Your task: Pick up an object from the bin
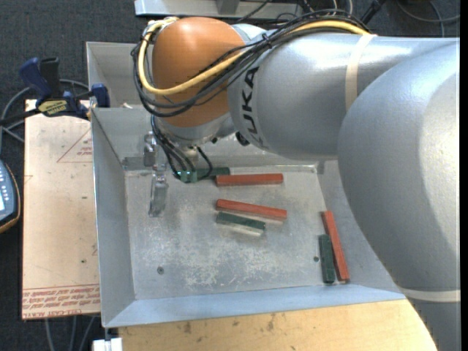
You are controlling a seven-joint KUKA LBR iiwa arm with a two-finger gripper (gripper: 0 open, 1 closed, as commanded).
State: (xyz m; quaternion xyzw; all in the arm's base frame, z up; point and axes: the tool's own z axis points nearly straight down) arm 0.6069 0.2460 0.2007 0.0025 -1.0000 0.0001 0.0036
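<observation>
Under the wrist cables point(183, 168), left tip of uppermost red stick point(252, 180).

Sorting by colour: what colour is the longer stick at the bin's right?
The stick is red; camera view.

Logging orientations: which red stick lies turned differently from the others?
The red stick along the grey metal bin's right wall; the upper one and middle one lie crosswise.
</observation>
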